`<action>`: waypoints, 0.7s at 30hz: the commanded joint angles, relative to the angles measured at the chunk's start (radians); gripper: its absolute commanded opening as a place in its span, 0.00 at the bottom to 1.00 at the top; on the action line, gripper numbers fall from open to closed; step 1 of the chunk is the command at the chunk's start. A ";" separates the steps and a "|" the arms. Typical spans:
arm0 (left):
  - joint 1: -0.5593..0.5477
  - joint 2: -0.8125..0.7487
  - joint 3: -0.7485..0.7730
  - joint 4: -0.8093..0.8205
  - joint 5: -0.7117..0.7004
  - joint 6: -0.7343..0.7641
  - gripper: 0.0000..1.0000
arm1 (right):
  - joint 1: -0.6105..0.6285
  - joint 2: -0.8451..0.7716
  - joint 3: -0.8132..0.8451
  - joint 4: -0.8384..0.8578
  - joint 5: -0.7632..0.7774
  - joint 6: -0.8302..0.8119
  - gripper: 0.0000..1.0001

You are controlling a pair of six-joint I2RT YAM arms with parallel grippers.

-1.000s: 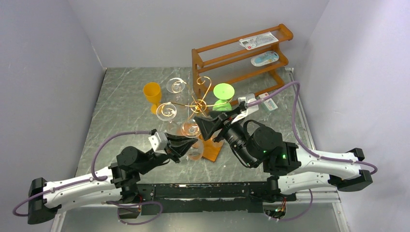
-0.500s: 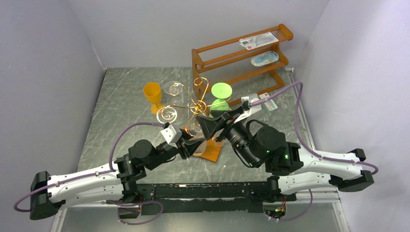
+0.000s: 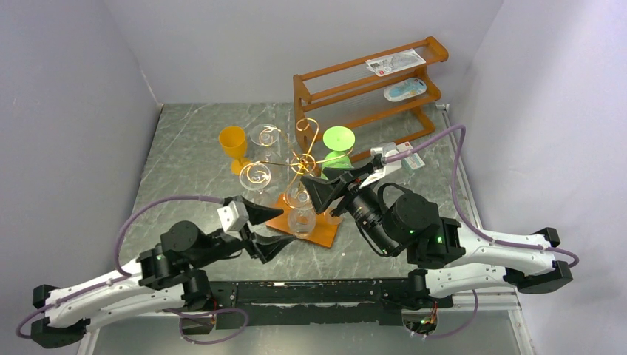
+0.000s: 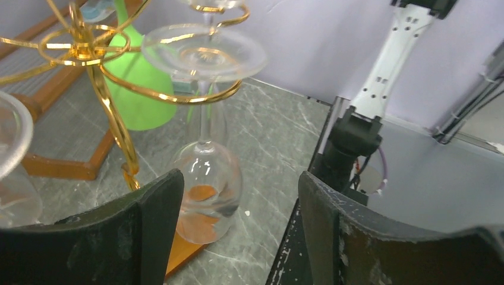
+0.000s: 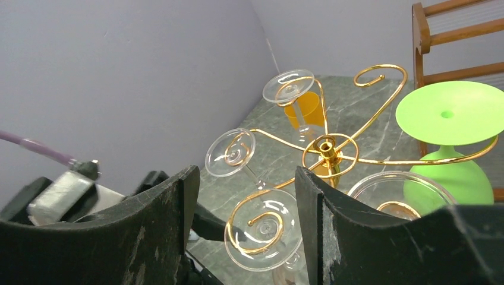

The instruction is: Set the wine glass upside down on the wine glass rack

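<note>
The wine glass rack [image 3: 302,158] is a gold wire tree on an orange wooden base [image 3: 323,231]. A clear wine glass [image 3: 300,215] hangs upside down from its near arm, bowl just above the base. In the left wrist view the glass's foot [image 4: 204,53] rests in a gold scroll and its bowl [image 4: 208,190] hangs free. My left gripper [image 3: 283,225] is open, a little to the glass's left and not touching it; the fingers [image 4: 156,225] hold nothing. My right gripper [image 3: 325,185] hovers open over the rack's near side, above that glass's foot [image 5: 274,229].
A green glass [image 3: 340,145] and three more clear glasses [image 3: 255,174] hang upside down on the rack. An orange goblet [image 3: 233,143] stands upright to the back left of it. The brown three-tier shelf [image 3: 370,83] holds packets at the back right, with one small packet [image 3: 411,160] on the table.
My left gripper opened, let go of the clear glass and drew back to the lower left. The glass stays hanging on the rack. The right arm barely moved.
</note>
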 commanded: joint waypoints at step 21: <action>-0.008 0.359 0.718 -0.258 -1.136 0.220 0.91 | -0.002 -0.031 0.032 0.052 0.014 -0.067 0.63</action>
